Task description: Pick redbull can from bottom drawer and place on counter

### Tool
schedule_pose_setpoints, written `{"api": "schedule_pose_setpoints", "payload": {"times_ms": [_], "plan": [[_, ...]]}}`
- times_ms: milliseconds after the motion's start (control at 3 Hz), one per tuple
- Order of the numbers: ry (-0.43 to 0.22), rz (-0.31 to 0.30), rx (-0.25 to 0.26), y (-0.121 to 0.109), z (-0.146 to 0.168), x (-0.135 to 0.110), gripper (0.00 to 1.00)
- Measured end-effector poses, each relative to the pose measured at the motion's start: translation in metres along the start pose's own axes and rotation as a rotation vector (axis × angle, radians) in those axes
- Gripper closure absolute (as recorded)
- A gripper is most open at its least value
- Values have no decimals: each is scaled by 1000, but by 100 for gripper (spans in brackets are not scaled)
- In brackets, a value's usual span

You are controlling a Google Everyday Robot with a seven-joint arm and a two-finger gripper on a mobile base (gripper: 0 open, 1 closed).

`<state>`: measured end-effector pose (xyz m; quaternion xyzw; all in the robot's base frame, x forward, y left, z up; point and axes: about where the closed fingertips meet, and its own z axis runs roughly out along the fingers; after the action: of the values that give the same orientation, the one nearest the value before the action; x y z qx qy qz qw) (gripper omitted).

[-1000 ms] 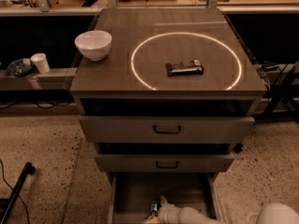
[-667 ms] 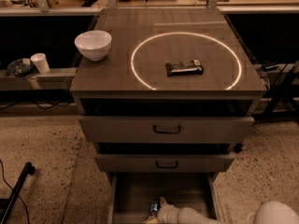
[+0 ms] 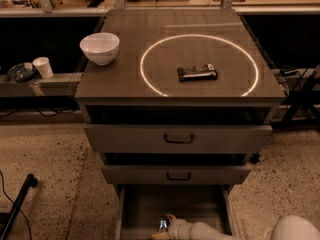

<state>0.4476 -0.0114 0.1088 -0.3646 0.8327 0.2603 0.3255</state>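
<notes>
While its fingers are closing, the gripper point(image 3: 170, 227) stays in the bottom drawer point(image 3: 172, 204) by the redbull can point(image 3: 162, 224) — can't tell if it's got hold, so no lift yet.

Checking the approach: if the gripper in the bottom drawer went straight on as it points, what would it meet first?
Probably the redbull can, just ahead of the gripper at the front of the bottom drawer; whether they touch is unclear.
</notes>
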Motion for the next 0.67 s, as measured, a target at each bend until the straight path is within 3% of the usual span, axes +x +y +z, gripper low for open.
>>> {"api": "schedule_pose_setpoints", "payload": {"times_ms": [667], "plan": [[1, -8, -6, -1, -1, -2, 88]]}}
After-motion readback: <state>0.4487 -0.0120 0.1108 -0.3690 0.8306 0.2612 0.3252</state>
